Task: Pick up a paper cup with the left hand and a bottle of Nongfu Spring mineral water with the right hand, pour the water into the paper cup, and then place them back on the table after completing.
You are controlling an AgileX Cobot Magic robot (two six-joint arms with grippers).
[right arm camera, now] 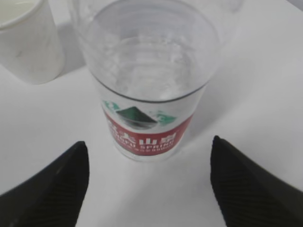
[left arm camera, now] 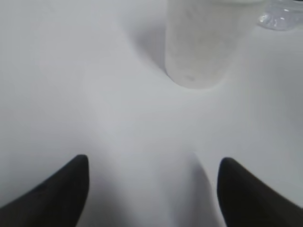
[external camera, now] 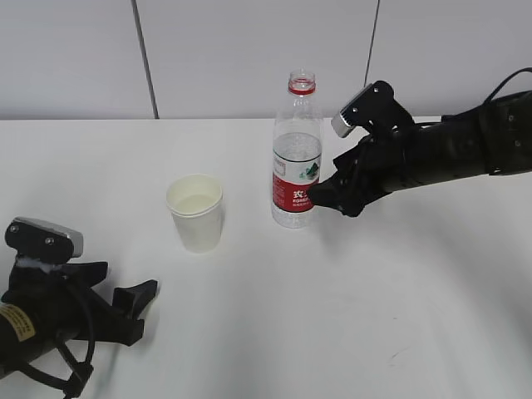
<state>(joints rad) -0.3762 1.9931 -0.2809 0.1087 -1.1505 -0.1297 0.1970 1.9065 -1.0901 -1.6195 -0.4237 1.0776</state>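
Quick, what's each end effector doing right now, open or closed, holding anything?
Left end effector: open, holding nothing, short of the paper cup.
Right end effector: open, fingers just short of the Nongfu Spring bottle, not gripping it.

Black arms (external camera: pixel 449 154), grey blocks, apparently yellow sticker (external camera: pixel 12 322).

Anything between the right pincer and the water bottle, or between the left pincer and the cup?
Nothing visible. The right pincer is open with the bottle straight ahead. The left pincer is open too, with only bare table before the paper cup.
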